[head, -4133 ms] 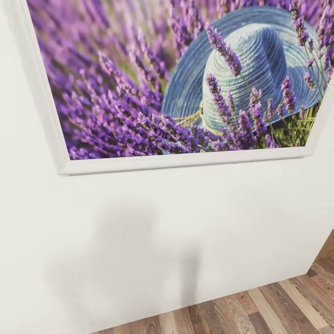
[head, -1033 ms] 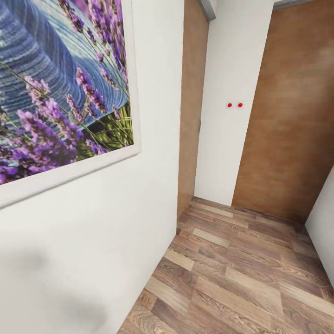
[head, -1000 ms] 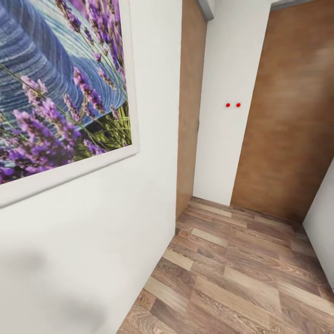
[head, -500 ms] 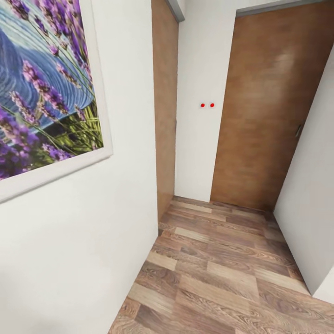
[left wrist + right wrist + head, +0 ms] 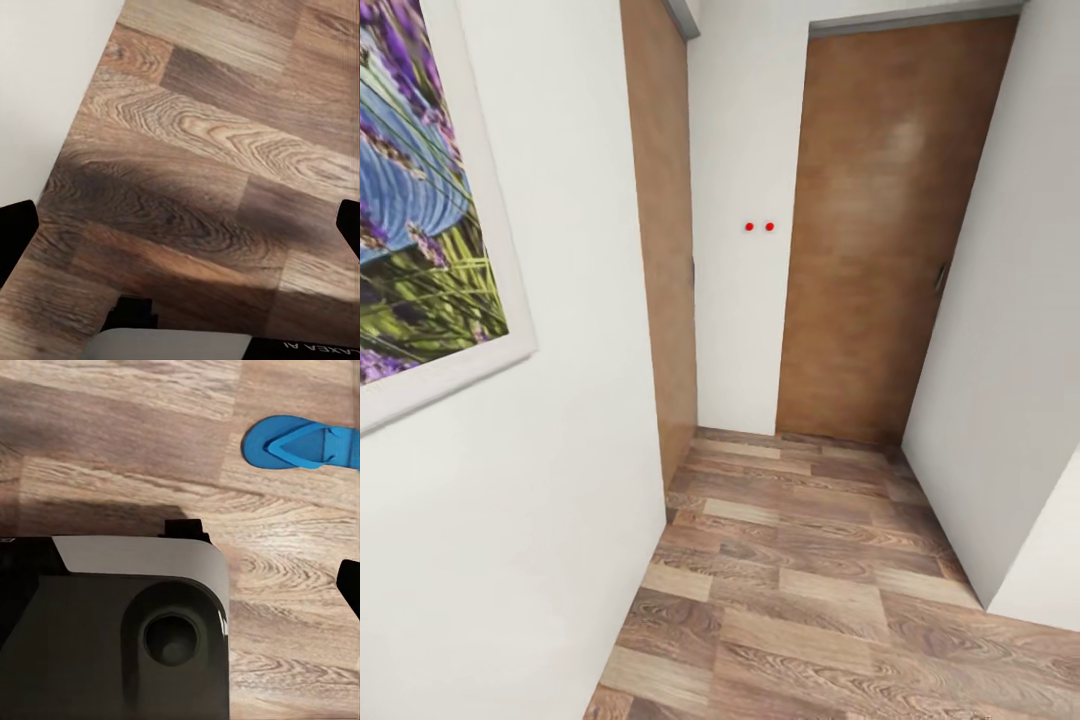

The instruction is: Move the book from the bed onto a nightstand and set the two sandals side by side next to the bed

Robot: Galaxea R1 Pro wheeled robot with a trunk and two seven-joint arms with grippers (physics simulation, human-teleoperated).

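While two brown wooden doors [image 5: 880, 230] are faced down a narrow hallway, one bright blue sandal [image 5: 304, 443] with a V-strap is seen flat on the wood-plank floor [image 5: 112, 427], beyond the right gripper's fingertip [image 5: 349, 585]. The left gripper is open; the right gripper's jaw spread cannot be told.

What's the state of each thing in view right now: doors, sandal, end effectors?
facing door: shut
side door: shut
sandal: lying flat on the wood floor, strap up, not held
left end effector: open, empty, over bare floor
right end effector: one fingertip at the frame edge, open or shut unclear
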